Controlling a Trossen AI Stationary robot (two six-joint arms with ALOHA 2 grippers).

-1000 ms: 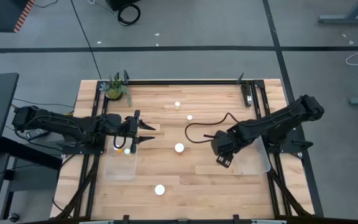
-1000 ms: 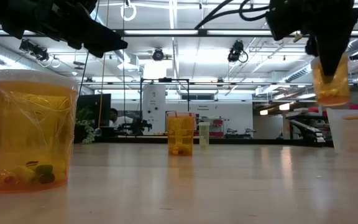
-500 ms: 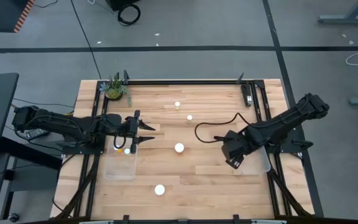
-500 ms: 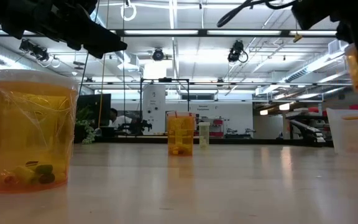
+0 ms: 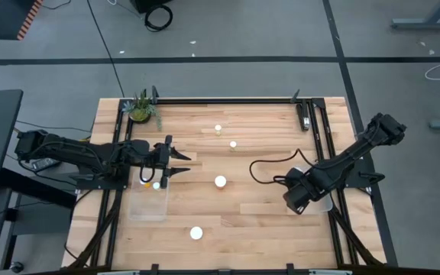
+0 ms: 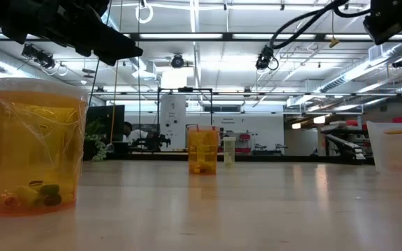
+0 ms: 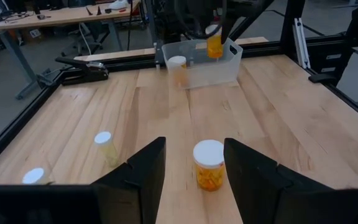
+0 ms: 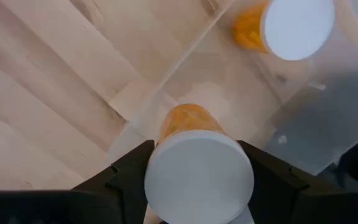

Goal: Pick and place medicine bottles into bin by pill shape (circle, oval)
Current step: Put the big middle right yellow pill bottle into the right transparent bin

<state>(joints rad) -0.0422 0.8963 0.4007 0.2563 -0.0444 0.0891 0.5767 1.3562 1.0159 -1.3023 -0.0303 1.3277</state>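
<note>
An orange bottle (image 8: pixel 199 171) with a white cap is clamped between the two fingers of the right gripper (image 8: pixel 197 180), held above the edge of the right bin (image 8: pixel 303 118), a clear bin at the table's right side. One capped bottle (image 8: pixel 284 26) already lies inside that bin. From above, the right gripper (image 5: pixel 296 197) hangs over the bin's left edge (image 5: pixel 323 205), its arm reaching in from the right.

The other bottles stand apart on the wooden table (image 5: pixel 258 221): one (image 5: pixel 220 182) near the middle, one (image 5: pixel 196 233) towards the near edge, and two smaller ones (image 5: pixel 233 143) and (image 5: pixel 218 129) farther off. In the low view a large-looking amber bottle (image 6: pixel 37 146) stands close at the left with pills at its bottom, and another (image 6: pixel 202 150) stands farther back in the centre.

The left gripper (image 5: pixel 176 163) hovers at the table's left, above the far end of the left bin (image 5: pixel 147 206), where white caps (image 5: pixel 156 186) show below it. Its fingers (image 7: pixel 138 177) stand apart with nothing between them; in its wrist view a bottle (image 7: pixel 209 165) stands on the table ahead of them, not touched.

A small plant (image 5: pixel 142 108) sits at the far left corner.
</note>
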